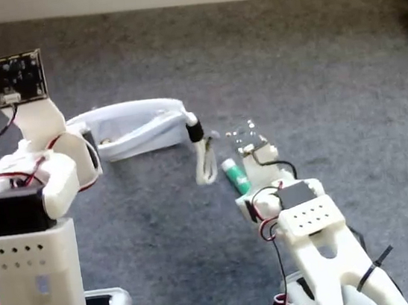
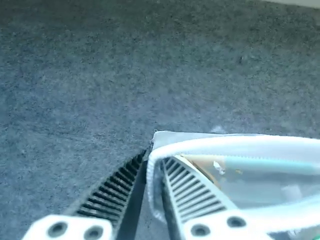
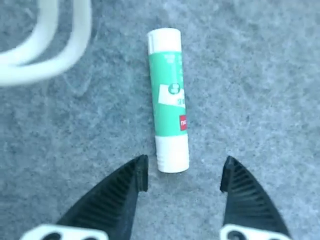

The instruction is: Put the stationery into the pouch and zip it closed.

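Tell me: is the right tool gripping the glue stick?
No, the right tool is open and the glue stick lies flat on the carpet, neither finger touching it.

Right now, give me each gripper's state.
Left gripper: shut on the rim of the translucent white zip pouch.
Right gripper: open, empty, at one end of the green-and-white glue stick.

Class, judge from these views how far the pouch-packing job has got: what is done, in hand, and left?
Done: a teal pen-like item lies inside the pouch. In hand: the left gripper is shut on the pouch's rim; the right gripper hangs open over the glue stick on the carpet. Left: grasping the glue stick, putting it in, and zipping the pouch shut.
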Robot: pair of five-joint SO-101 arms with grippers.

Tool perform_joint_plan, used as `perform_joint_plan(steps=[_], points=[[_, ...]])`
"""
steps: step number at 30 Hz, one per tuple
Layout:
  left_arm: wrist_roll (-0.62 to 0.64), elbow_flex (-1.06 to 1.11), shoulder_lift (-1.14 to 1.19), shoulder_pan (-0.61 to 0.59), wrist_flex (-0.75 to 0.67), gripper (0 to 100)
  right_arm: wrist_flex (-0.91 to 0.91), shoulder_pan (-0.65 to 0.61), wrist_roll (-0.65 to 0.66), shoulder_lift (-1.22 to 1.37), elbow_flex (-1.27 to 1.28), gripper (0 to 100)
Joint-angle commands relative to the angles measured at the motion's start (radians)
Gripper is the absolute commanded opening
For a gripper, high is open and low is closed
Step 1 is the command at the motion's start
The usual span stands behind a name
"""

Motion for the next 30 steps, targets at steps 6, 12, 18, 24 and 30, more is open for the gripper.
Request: perform_joint_plan(steps=[6,12,18,24,30], points=[[0.058,0.179,-0.101,-0.048,-0.138,1,-0.033,0.007,-0.012,-0.028,-0.007,22.6],[0.061,0.185,-0.101,-0.050,-0.140,1,-0.162,-0.022,-0.009,-0.028,-0.004,22.4],[0.061,0.188,-0.101,-0.050,-0.138,1,-0.165,-0.048,-0.008,0.004,-0.091,22.4],[0.058,0.220,-0.104,-0.050,-0.155,1,-0.165,-0.048,-0.012,0.265,-0.278,22.4],[0.055,0.220,-0.101,-0.050,-0.158,1,-0.166,-0.113,-0.012,0.538,-0.426,22.4]])
